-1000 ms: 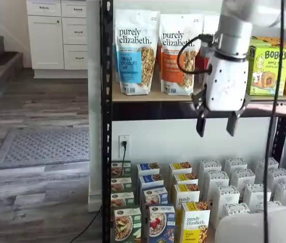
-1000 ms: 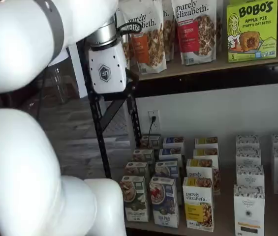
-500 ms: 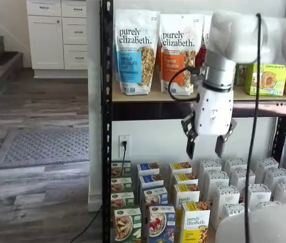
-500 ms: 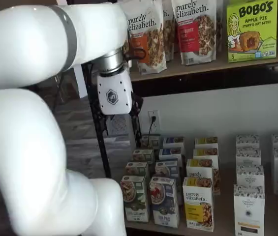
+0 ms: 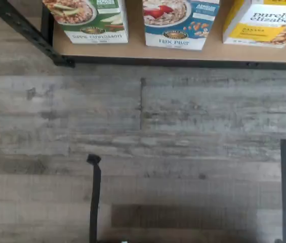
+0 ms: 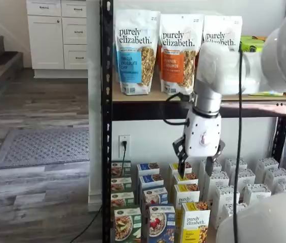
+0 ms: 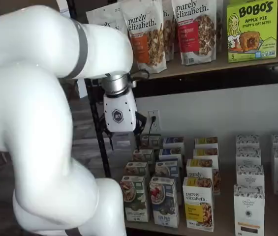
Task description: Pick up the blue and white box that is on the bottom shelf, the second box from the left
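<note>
The blue and white box (image 6: 161, 223) stands at the front of the bottom shelf (image 7: 212, 231), between a green-and-white carton (image 6: 126, 223) and a yellow carton (image 6: 195, 225). More boxes like it are lined up behind it. It also shows in a shelf view as the box (image 7: 164, 201). My gripper (image 6: 196, 169) hangs in front of the bottom shelf, higher than the box and a little to its right, open with nothing between the black fingers. In the wrist view the box (image 5: 180, 23) stands at the shelf's front edge, with wooden floor in front of it.
Granola bags (image 6: 136, 50) stand on the tan board level above. White cartons (image 6: 244, 185) fill the right of the bottom shelf. A black rack post (image 6: 106, 121) stands left of the cartons. A wall outlet with a cord (image 6: 124, 144) is behind. My bulky white arm (image 7: 30, 123) fills the left of a shelf view.
The gripper has come down from the height of the tan board to just above the level of the bottom shelf's cartons and moved left in a shelf view. It stays open.
</note>
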Controlling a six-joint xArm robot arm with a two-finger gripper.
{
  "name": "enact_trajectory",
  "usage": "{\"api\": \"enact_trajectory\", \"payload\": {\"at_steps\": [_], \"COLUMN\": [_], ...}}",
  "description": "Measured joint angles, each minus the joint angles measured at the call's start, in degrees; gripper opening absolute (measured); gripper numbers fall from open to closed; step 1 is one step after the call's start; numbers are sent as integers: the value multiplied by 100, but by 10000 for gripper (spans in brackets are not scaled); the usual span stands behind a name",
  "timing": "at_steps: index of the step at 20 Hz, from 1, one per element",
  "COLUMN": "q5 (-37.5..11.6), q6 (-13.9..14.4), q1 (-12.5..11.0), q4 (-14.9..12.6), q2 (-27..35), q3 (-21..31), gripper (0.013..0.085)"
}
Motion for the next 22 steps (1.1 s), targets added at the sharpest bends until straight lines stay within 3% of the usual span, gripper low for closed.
{"api": "enact_trajectory", "payload": {"at_steps": [8,16,22], "q5": [-1414,-2679,-3339], "q6": [276,260,239], "q1": [243,317,307], "q4": [-147,-63,-72], "q2": [852,1835,2467], "q3": [377,503,469], "gripper": [850,850,850]}}
